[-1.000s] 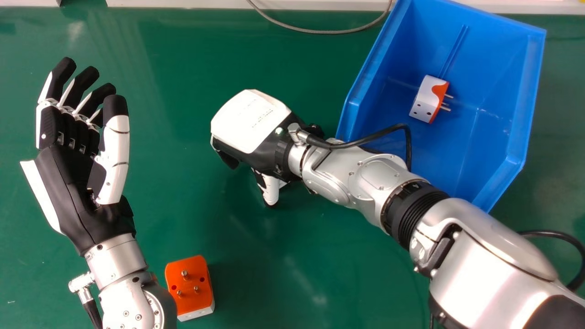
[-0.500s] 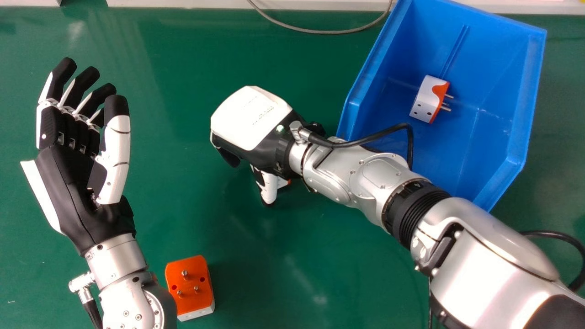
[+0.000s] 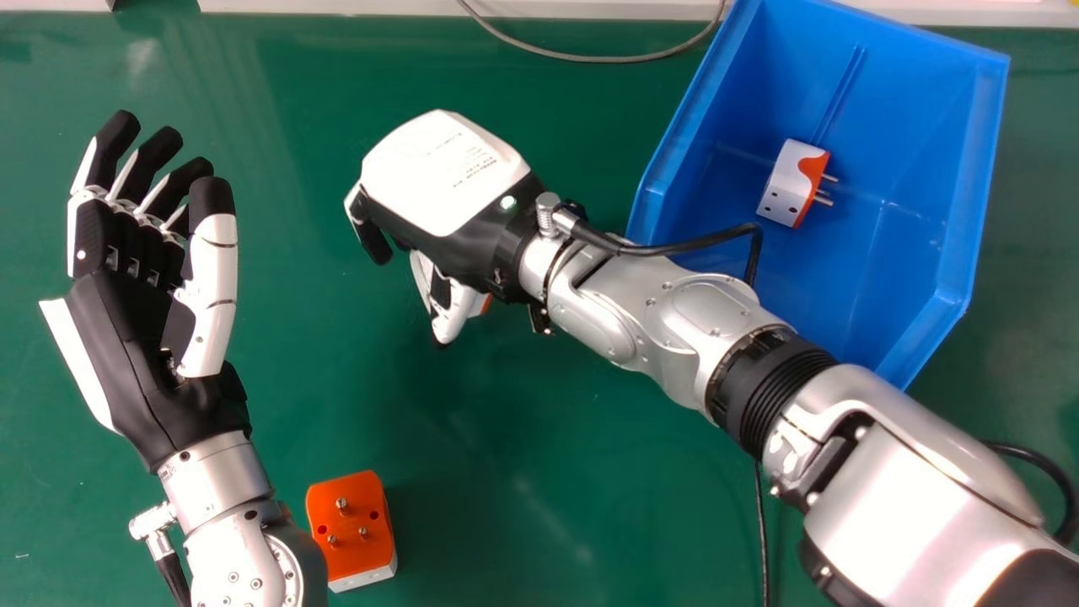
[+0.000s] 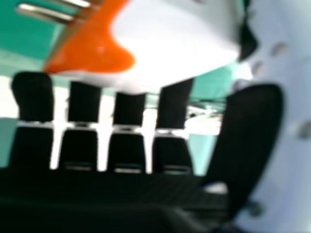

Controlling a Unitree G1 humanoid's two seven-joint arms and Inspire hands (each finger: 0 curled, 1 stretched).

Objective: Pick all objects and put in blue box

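My right hand (image 3: pixel 447 177) is above the green table (image 3: pixel 506 438), left of the blue box (image 3: pixel 952 194), its back up and its fingers and thumb curled on a white and orange plug adapter (image 3: pixel 479 305), mostly hidden beneath. The right hand view shows this adapter (image 4: pixel 170 43) with metal pins, between the fingers and thumb of my right hand (image 4: pixel 129 109). A second white and orange adapter (image 3: pixel 788 181) lies inside the box. An orange adapter (image 3: pixel 350 523), pins up, rests beside my left forearm. My left hand (image 3: pixel 126 337) stays open, palm up, at the left.
A grey cable (image 3: pixel 590 59) loops at the table's far edge, left of the box. My right forearm crosses in front of the box's near left corner, with a black cable (image 3: pixel 674 249) along it.
My right hand has moved up and left in the head view, away from the box, and the adapter in it has shifted along. The left hand has barely moved.
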